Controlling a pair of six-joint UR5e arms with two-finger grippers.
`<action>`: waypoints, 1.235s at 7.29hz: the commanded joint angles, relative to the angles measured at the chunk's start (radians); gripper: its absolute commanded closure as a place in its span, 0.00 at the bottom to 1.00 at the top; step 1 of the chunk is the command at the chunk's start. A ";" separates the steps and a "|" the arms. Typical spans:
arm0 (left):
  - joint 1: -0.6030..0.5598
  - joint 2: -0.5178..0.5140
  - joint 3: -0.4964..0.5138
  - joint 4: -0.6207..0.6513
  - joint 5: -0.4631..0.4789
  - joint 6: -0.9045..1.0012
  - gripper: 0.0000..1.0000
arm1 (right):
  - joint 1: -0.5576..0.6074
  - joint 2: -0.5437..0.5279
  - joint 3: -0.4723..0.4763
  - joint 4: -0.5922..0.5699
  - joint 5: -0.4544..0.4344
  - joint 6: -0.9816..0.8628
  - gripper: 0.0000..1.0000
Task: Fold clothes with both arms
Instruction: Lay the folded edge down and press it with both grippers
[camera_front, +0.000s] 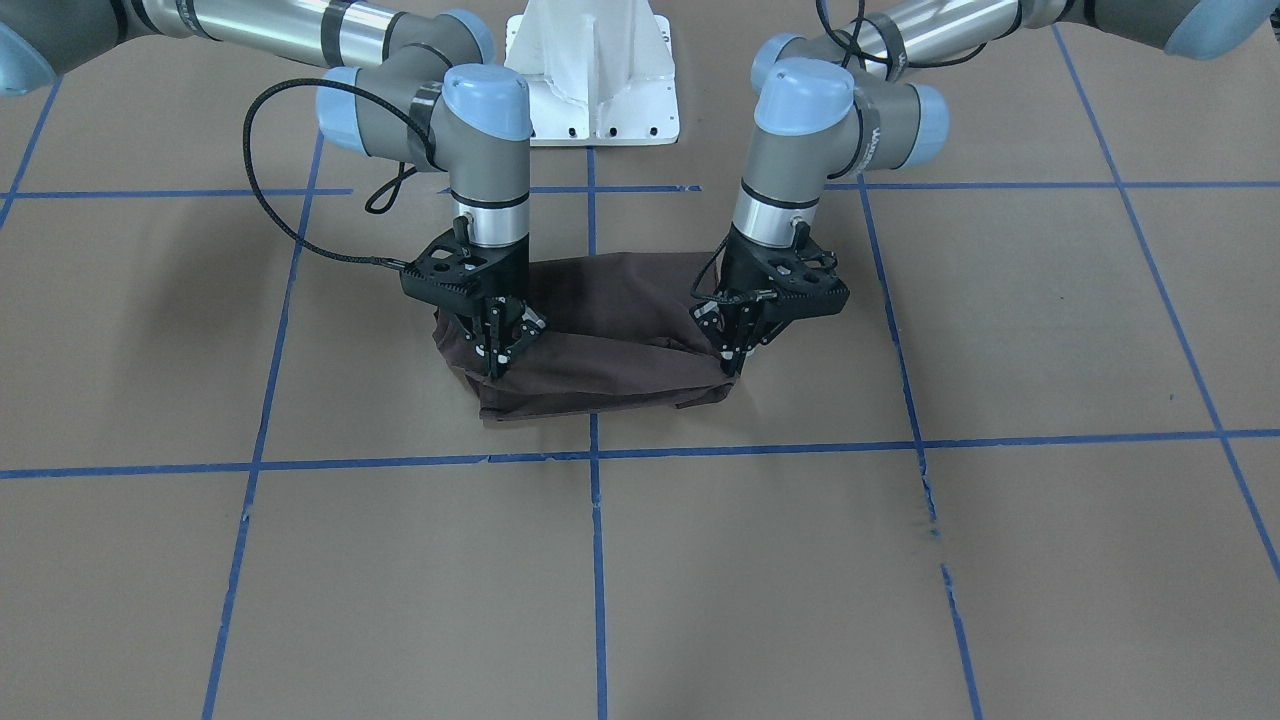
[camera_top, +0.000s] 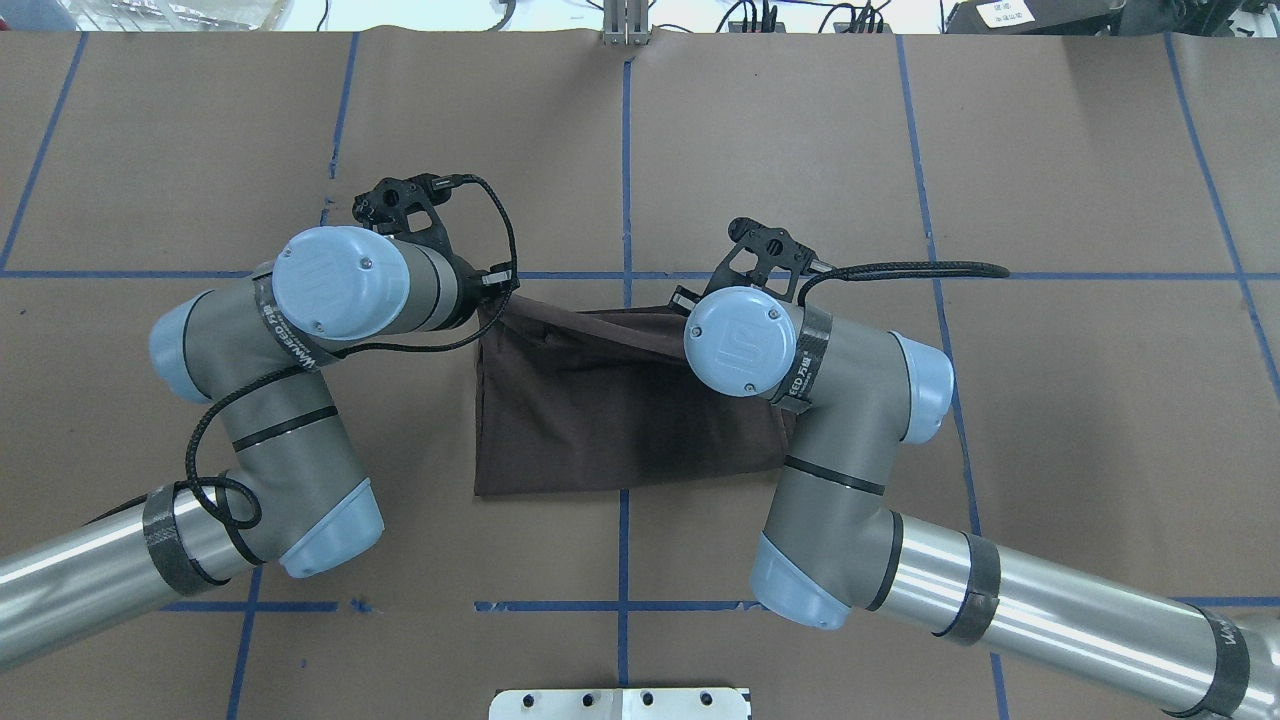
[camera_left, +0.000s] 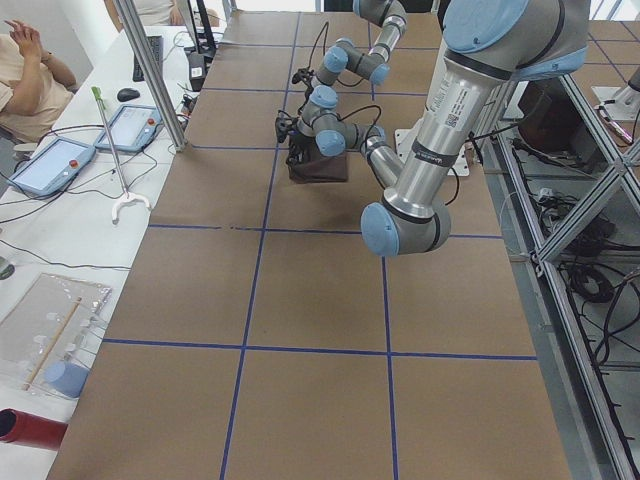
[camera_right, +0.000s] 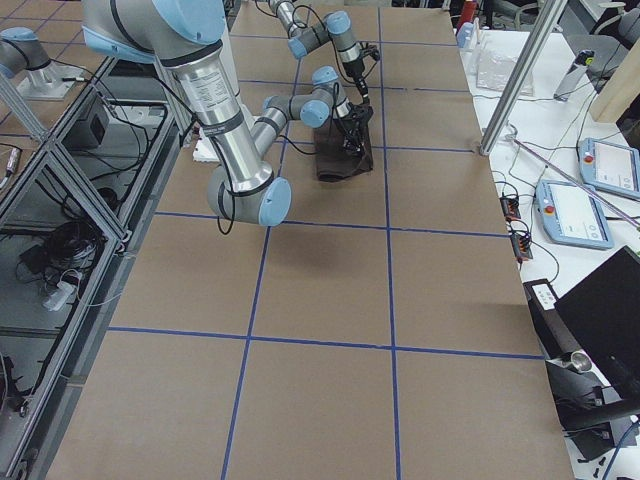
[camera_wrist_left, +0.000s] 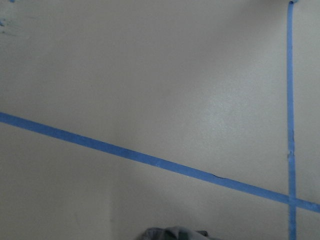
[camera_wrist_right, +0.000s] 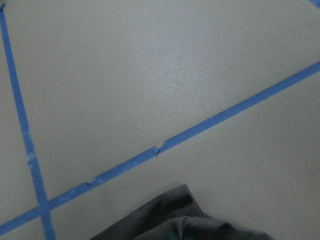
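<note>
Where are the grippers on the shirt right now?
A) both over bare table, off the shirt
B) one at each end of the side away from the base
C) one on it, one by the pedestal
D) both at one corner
B: the left gripper and right gripper pinch opposite ends of the T-shirt's far side.
</note>
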 joint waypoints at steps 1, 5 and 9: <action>0.001 0.002 0.027 -0.024 0.000 0.079 0.12 | 0.002 -0.004 -0.019 0.008 0.001 -0.066 0.01; -0.020 0.016 -0.028 -0.021 -0.107 0.231 0.00 | 0.007 0.005 0.039 0.025 0.091 -0.189 0.00; -0.023 0.017 -0.028 -0.021 -0.105 0.230 0.00 | -0.131 0.003 0.002 0.023 -0.073 -0.365 0.00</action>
